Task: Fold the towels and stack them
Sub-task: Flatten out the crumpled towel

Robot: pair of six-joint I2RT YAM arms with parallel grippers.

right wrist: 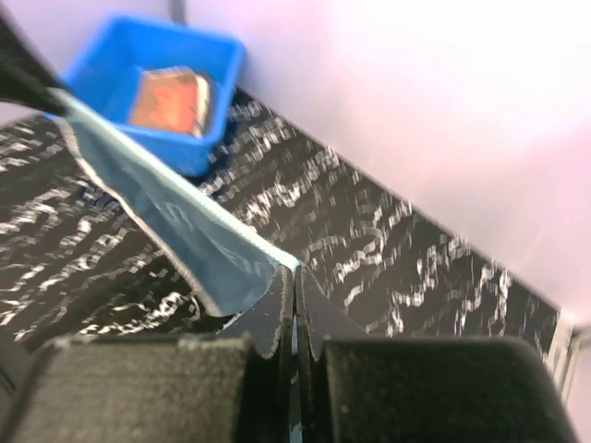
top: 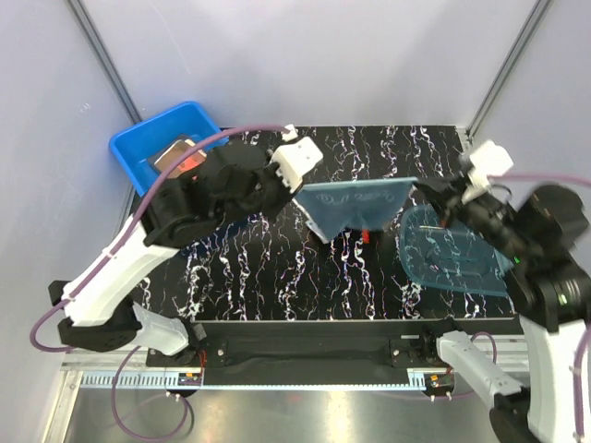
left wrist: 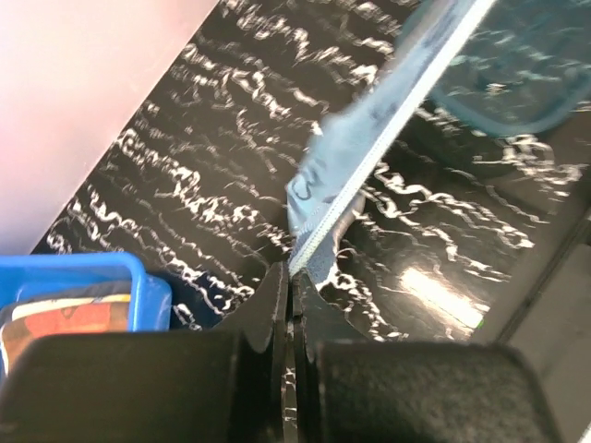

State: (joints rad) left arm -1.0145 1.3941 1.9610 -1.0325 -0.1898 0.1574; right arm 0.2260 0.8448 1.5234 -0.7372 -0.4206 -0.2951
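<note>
Both my arms hold a light blue towel (top: pixel 355 205) stretched in the air above the middle of the black marbled counter (top: pixel 277 277). My left jaws are pinched tight on its left corner and my right jaws on its right corner; the top edge is taut and the rest hangs. To fold cleanly, I judge I should hold that edge level, lower the hanging side onto bare counter left of the teal bowl (top: pixel 452 258), then lay the towel over evenly. A brown towel (top: pixel 180 155) lies in the blue tub (top: pixel 138 152), far left.
</note>
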